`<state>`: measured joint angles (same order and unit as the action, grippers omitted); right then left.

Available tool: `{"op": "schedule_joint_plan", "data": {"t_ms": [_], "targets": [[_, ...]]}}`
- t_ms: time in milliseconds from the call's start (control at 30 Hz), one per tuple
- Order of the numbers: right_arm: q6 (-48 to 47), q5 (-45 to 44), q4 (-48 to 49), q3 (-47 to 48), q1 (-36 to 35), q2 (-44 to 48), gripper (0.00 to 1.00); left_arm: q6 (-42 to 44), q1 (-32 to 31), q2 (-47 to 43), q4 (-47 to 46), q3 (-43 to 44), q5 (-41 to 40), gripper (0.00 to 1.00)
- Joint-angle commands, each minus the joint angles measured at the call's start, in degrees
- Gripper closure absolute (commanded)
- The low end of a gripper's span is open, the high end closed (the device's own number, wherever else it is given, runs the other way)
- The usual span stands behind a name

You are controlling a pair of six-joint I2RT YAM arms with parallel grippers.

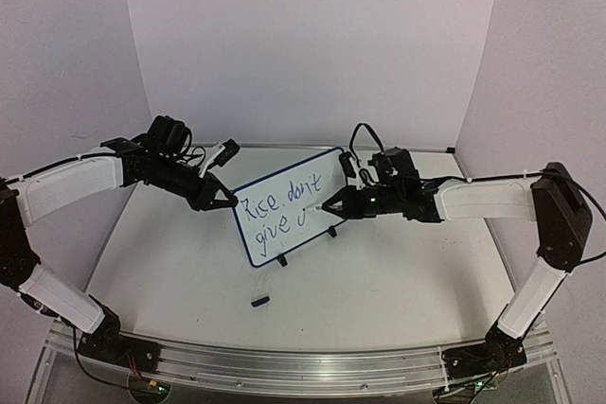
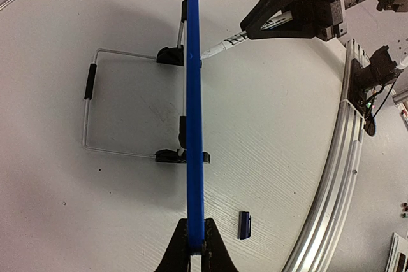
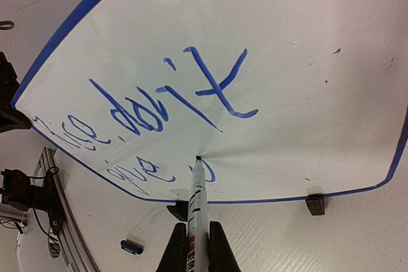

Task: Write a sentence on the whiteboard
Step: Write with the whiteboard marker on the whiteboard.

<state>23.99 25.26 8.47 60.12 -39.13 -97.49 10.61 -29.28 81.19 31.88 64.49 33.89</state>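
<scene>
The whiteboard (image 1: pixel 303 188) stands upright mid-table on two black clip feet, with a blue frame. Blue handwriting (image 1: pixel 273 211) on it reads about "Rice, don't" over "give u". My left gripper (image 1: pixel 225 201) is shut on the board's left edge. In the left wrist view the board is a thin blue line (image 2: pixel 193 93) running into the gripper (image 2: pixel 196 246). My right gripper (image 1: pixel 333 207) is shut on a white marker (image 3: pixel 196 202). The marker's tip touches the board (image 3: pixel 287 62) at the "u" in the lower line. The right gripper (image 3: pixel 196 250) sits in front of the board's lower edge.
A small dark marker cap (image 1: pixel 259 300) lies on the table in front of the board, and it also shows in both wrist views (image 2: pixel 245 224) (image 3: pixel 131 246). A wire stand (image 2: pixel 89 113) reaches out behind the board. An aluminium rail (image 1: pixel 303 361) runs along the near edge.
</scene>
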Motion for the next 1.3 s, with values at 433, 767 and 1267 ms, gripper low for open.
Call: {"op": "schedule_joint_plan", "data": {"t_ms": [433, 767, 1267], "targets": [[0.6, -0.5, 0.9, -0.5, 0.3, -1.9, 1.00, 0.1, -0.9, 2.1, 2.0, 1.1, 0.1, 1.00], [0.7, -1.4, 0.6, -0.5, 0.3, -2.5, 1.00, 0.1, -0.9, 2.1, 2.0, 1.1, 0.0, 1.00], [0.2, -3.2, -0.8, 0.0, 0.2, -2.7, 1.00, 0.1, -0.9, 2.0, 2.0, 1.1, 0.0, 1.00]]}}
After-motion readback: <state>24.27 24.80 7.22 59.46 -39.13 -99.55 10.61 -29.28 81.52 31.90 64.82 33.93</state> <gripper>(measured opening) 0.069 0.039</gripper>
